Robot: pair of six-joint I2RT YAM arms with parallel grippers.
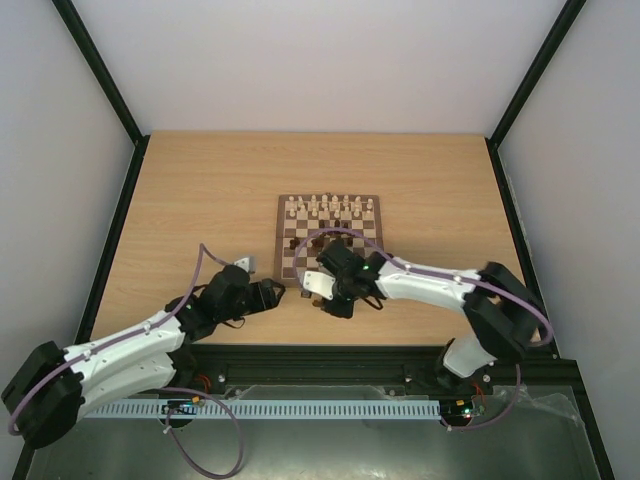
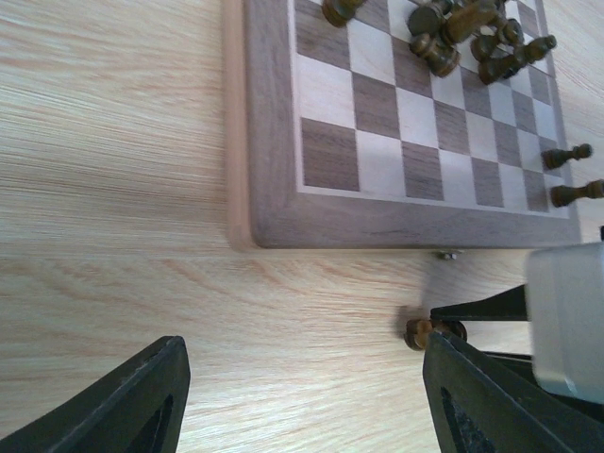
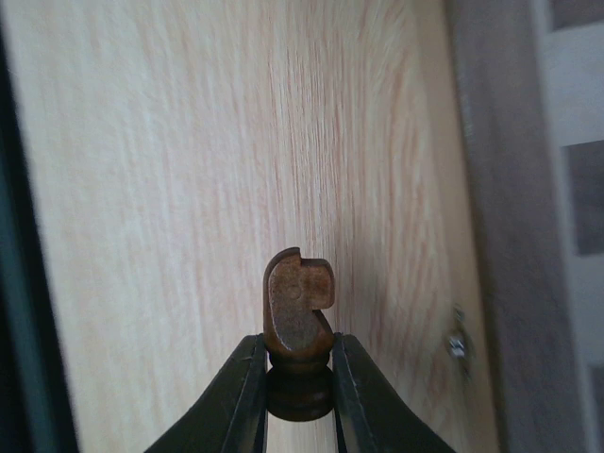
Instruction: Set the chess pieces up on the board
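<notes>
The board (image 1: 279, 240) lies mid-table. Cream chess pieces (image 1: 330, 207) stand along its far rows. Dark pieces (image 1: 345, 243) are bunched on its near half, and they also show in the left wrist view (image 2: 444, 38). My right gripper (image 3: 299, 377) is shut on a dark brown knight (image 3: 299, 307), gripped at its base just off the board's near edge (image 3: 500, 189). The knight also shows in the left wrist view (image 2: 422, 331). My left gripper (image 2: 302, 396) is open and empty, low over the bare table left of the right gripper (image 1: 335, 302).
Two dark pieces (image 2: 571, 175) stand upright near the board's corner. A tiny metal bit (image 2: 449, 254) is fixed to the side of the board's rim (image 2: 274, 142). A black frame borders the table's near edge.
</notes>
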